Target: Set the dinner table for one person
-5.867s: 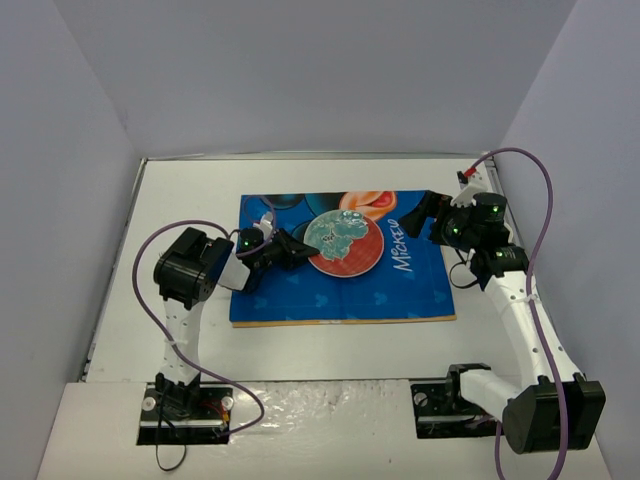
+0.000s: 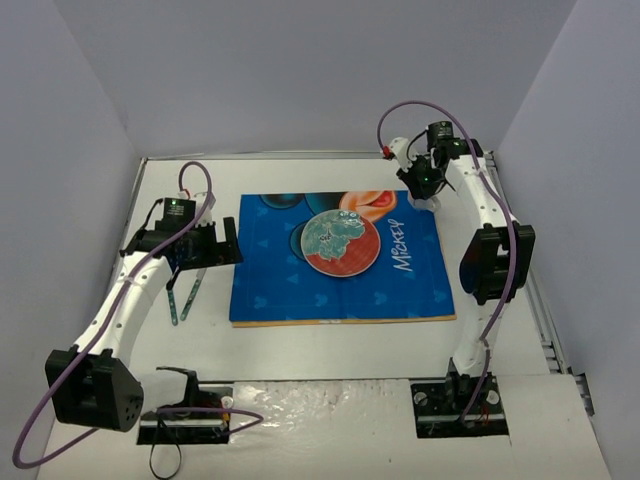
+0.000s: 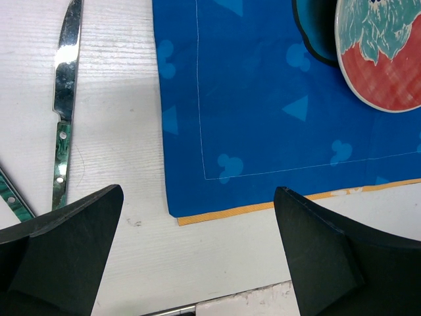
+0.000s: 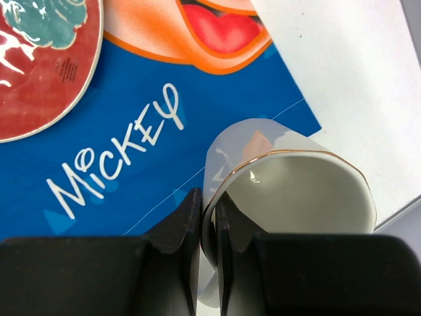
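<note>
Under both arms, the big white counter [image 2: 330, 345] carries a blue Mickey placemat [image 2: 290, 290] with a round plate [image 2: 340, 245] on it. A knife [image 3: 64, 112] lies just left of the placemat. The left tool [image 3: 198, 194] has its fingers spread wide; the right tool [image 4: 207, 204] pinches the rim of a white cup [image 4: 296, 191].

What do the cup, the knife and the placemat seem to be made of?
Cup: probably glazed ceramic or porcelain. It is glossy white with a thin gold rim.
Knife: polished metal blade with mirror-like reflections. The green marbled handle has rivets and is perhaps plastic.
Placemat: looks like printed fabric with a matte surface and a stitched line near the edge.
</note>
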### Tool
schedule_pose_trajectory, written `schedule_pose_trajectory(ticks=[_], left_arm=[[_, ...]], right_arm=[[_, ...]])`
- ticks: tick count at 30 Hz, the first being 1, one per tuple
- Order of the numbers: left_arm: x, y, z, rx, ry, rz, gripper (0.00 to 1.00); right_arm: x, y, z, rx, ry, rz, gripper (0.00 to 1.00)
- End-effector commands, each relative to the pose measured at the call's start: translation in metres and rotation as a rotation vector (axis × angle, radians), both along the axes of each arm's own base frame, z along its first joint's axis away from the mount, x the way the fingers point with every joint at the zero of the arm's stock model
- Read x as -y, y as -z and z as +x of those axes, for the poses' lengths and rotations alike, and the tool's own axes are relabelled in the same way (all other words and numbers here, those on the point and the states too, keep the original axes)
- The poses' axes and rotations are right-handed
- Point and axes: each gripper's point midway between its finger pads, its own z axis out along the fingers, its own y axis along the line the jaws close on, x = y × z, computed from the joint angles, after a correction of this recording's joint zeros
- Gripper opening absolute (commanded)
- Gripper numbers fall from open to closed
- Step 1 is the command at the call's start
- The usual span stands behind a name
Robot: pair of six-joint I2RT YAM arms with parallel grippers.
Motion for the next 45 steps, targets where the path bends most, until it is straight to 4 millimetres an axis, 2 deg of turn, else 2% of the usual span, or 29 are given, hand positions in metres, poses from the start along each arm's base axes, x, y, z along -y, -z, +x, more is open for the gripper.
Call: schedule_pose_trajectory(ticks=[1, 13, 36, 40, 45], left_arm=[[-0.001, -0.015, 0.011, 0.053, 0.002, 0.016, 0.97], [-0.003, -0.012, 0.014, 0.042, -0.003, 0.025, 0.97], [-0.005, -0.009, 0.017, 0.035, 0.007, 0.046, 0.97], [-0.005, -0.008, 0.017, 0.034, 0.008, 0.047, 0.97], [-0.005, -0.009, 0.016, 0.036, 0.008, 0.046, 0.97]], right_arm=[[-0.006, -0.04, 0.024, 0.146, -0.061, -0.021, 0.0], [-0.014, -0.026, 0.043, 0.14, -0.09, 0.004, 0.0], [-0.012, 0.012, 0.054, 0.09, -0.085, 0.002, 0.01], [-0.01, 0.014, 0.052, 0.087, -0.077, 0.004, 0.08], [-0.005, 0.01, 0.051, 0.091, -0.062, 0.016, 0.37]])
